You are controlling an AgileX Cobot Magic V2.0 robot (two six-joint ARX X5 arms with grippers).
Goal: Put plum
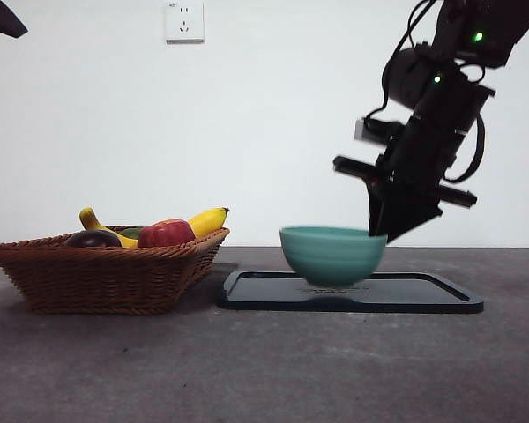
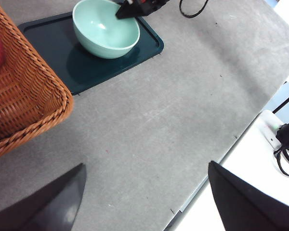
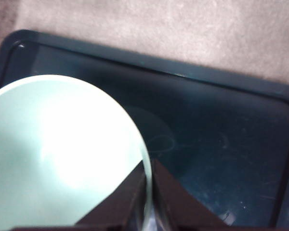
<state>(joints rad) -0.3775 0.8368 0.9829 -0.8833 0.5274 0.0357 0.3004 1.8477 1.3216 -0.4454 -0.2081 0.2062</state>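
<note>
The plum [image 1: 93,238], dark purple and round, lies in the wicker basket [image 1: 106,278] at the left, beside a red apple [image 1: 165,233]. My right gripper [image 1: 381,233] reaches down from the upper right to the right rim of the teal bowl [image 1: 331,256]. In the right wrist view its jaws [image 3: 148,166] are pinched on the bowl's [image 3: 62,144] thin rim, one inside and one outside. The bowl is empty and hangs just above the dark tray [image 1: 423,295]. My left gripper [image 2: 145,166] hangs open high above bare table, holding nothing.
Yellow bananas [image 1: 209,220] lie in the basket behind the apple. The basket [image 2: 19,96] stands just left of the tray [image 2: 86,72]. The table's edge and a white power strip [image 2: 274,130] show in the left wrist view. The grey tabletop [image 1: 264,370] stretches in front.
</note>
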